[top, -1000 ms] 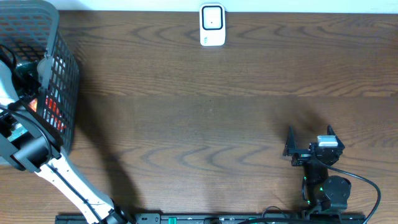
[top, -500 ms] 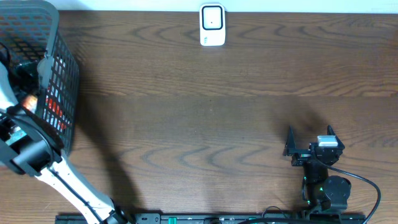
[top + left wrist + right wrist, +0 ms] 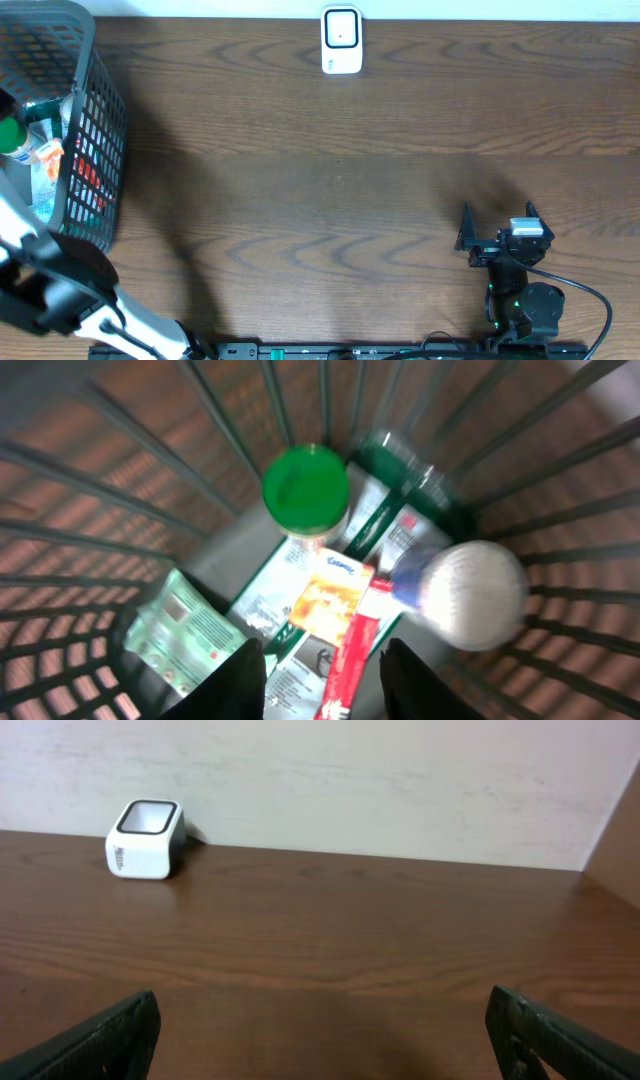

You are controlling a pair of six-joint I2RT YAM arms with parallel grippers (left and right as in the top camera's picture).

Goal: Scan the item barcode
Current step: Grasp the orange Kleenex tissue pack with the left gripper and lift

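From overhead, the black mesh basket sits in the far-left corner of the wooden table, and the frame edge cuts off its left side. The white scanner stands at the middle of the far edge, well apart from the basket, with a wide stretch of wood between them and in front of it. My right gripper waits near the front edge on the right with its jaws spread wide. Its own camera looks across the table to the scanner, which stands just before the pale wall.

Overhead shows the left arm only in the near-left corner, and I can't make out its gripper there. The wrist view shows it: my left gripper looks down into the basket, with the ribs close all round. Its fingers stand narrow, well above a red, white and yellow packet. Beside the packet lie a green-lidded jar, a green pouch and a blurred white round thing.
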